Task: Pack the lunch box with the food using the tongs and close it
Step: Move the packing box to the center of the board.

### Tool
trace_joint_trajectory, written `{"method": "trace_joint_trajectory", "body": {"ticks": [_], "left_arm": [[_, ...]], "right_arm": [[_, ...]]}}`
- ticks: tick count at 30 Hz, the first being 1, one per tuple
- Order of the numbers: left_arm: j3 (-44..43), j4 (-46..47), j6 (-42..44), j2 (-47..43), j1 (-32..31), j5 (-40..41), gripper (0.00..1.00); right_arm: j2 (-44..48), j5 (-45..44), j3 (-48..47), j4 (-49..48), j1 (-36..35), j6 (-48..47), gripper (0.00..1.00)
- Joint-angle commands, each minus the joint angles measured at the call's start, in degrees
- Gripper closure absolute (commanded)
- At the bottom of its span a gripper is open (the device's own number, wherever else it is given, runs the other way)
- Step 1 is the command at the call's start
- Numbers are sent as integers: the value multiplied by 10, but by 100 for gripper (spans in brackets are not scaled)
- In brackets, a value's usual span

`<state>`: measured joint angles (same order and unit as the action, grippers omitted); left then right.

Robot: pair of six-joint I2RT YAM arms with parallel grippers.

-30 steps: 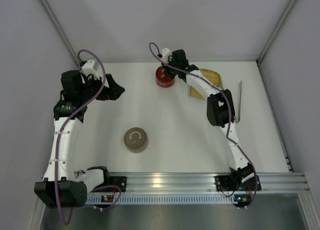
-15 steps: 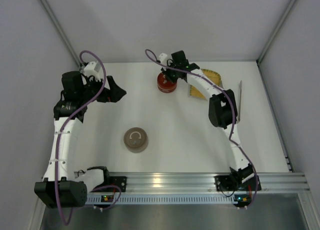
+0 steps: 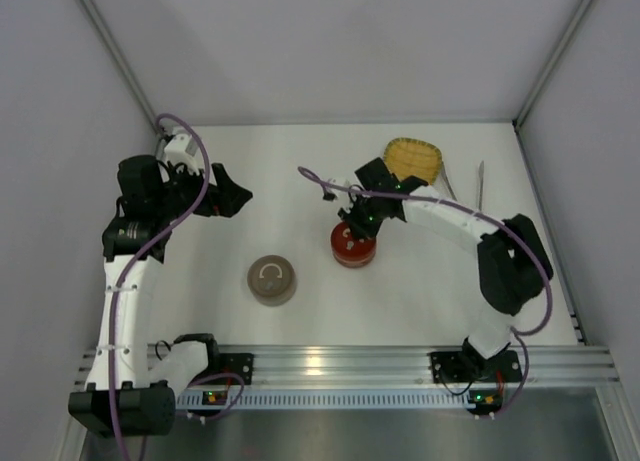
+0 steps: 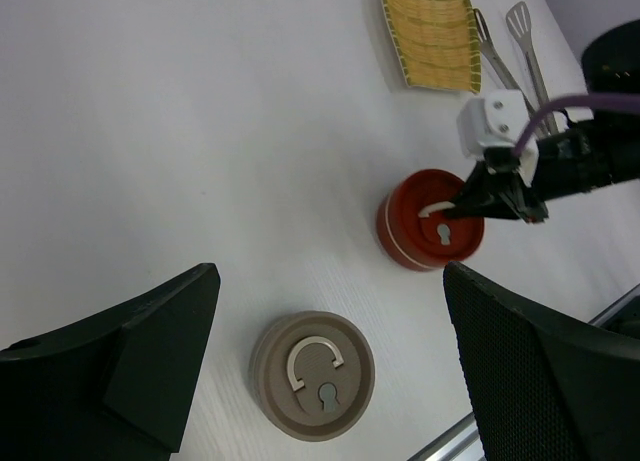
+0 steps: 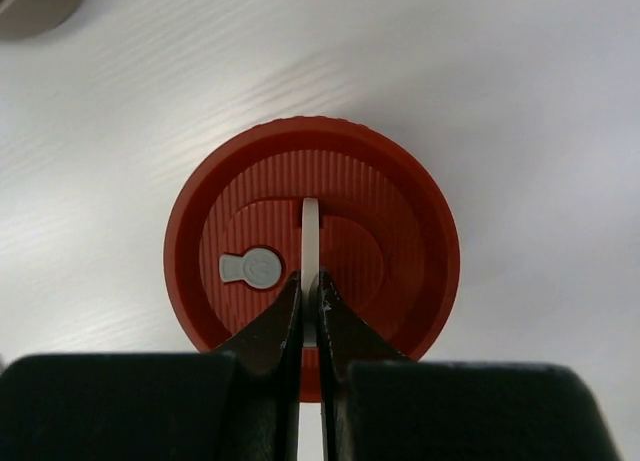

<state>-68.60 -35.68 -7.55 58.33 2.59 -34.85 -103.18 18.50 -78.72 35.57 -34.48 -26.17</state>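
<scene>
top view: the right arm reaches in from the lower right toward the middle of the counter [image 3: 300, 161]. its right tool [image 3: 352, 225] is over the red lunch box [image 3: 353, 249], a round lidded tin just right of centre. a brown tin [image 3: 271, 280] stands to the lower left of the red one, well apart from it. a yellow woven tray [image 3: 412, 159] lies at the upper right, near the back edge. the left tool [image 3: 238, 196] hangs at the left of the frame, spread wide and holding nothing.

left wrist view: the two dark fingers of the left tool stand far apart at the bottom corners. the brown tin shows between them, low in the frame. the red lunch box is right of centre with the right tool on top of it. the tray lies at the top right. the tongs [image 4: 492, 53] lie just beside the tray's right edge, and a slotted turner [image 4: 526, 36] lies just beyond them.

right wrist view: the red lunch box fills the centre, lid on. the right tool's fingers are pressed together, pinching the upright white handle [image 5: 310, 229] at the middle of the lid. a grey keyhole mark [image 5: 250, 269] sits left of the handle. an edge of the brown tin shows in the upper left corner. whether the red lunch box rests on the counter or is raised, i cannot tell.
</scene>
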Motion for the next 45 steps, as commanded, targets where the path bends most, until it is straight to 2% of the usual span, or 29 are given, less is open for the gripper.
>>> {"method": "trace_joint_trajectory", "body": {"ticks": [1, 7, 13, 20, 24, 33, 37, 40, 41, 42, 45], "left_arm": [[26, 25, -2, -21, 0, 9, 2], [45, 47, -25, -24, 0, 6, 2], [49, 54, -31, -29, 0, 10, 2], [51, 48, -21, -32, 0, 24, 2], [56, 49, -26, -32, 0, 32, 2], [62, 58, -42, -28, 0, 49, 2], [64, 62, -42, -26, 0, 57, 2], [64, 62, -39, -22, 0, 58, 2], [64, 62, -39, -22, 0, 58, 2], [64, 62, -39, -20, 0, 59, 2], [67, 62, -39, -21, 0, 60, 2]], "right_arm": [[123, 3, 86, -39, -41, 52, 100], [212, -60, 194, -100, -57, 83, 100], [271, -57, 271, -161, -58, 70, 100], [225, -42, 289, -163, -60, 62, 100], [206, -50, 296, -156, -61, 105, 100], [199, -116, 299, -147, -67, 331, 100], [196, -95, 306, -165, -73, 385, 100], [196, -64, 313, -181, -74, 389, 100], [192, -59, 310, -178, -74, 387, 95], [192, -56, 310, -178, -74, 386, 81], [212, -57, 319, -189, -74, 385, 70]]}}
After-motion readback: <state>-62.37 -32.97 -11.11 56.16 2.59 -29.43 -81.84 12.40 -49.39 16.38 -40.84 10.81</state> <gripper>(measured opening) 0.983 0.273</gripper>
